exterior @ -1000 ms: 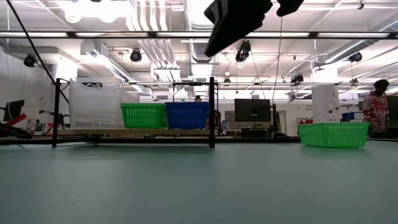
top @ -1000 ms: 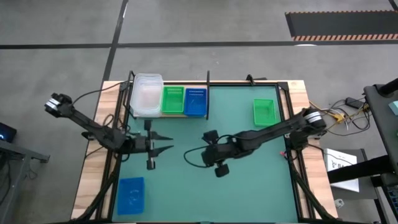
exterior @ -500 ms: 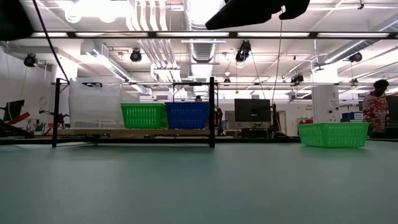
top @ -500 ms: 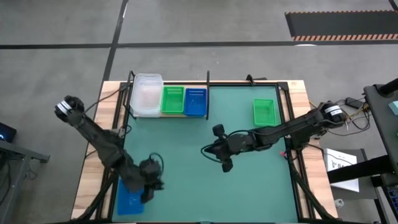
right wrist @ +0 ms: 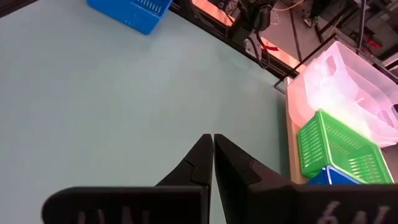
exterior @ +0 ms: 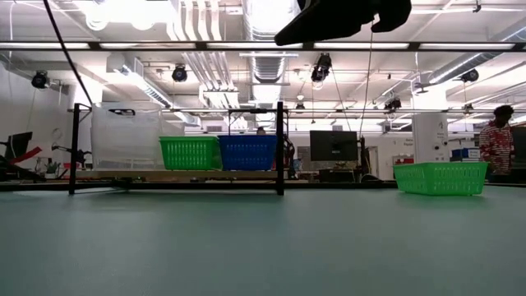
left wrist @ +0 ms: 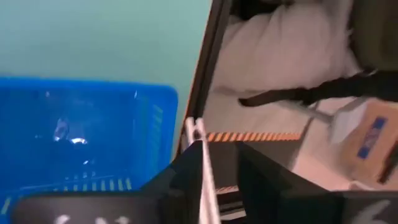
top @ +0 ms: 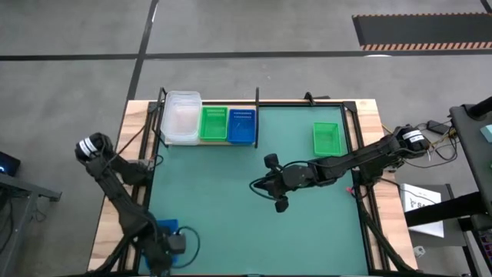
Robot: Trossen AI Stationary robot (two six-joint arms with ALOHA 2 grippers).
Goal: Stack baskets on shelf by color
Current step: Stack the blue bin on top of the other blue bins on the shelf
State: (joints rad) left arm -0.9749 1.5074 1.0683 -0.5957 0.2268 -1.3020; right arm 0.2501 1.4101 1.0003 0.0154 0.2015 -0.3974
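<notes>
At about seven o'clock on the green mat, the left gripper sits over a blue basket, fingers slightly open; at eleven o'clock the shelf carries clear, green and blue bins; mid-mat the right gripper hovers, fingers pressed together, empty; at two o'clock lies a green basket.

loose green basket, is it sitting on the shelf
No, the green basket sits on the mat, well apart from the shelf.

Bright ceiling strip lights (left wrist view apparently motion-blurred), soft shadows.
</notes>
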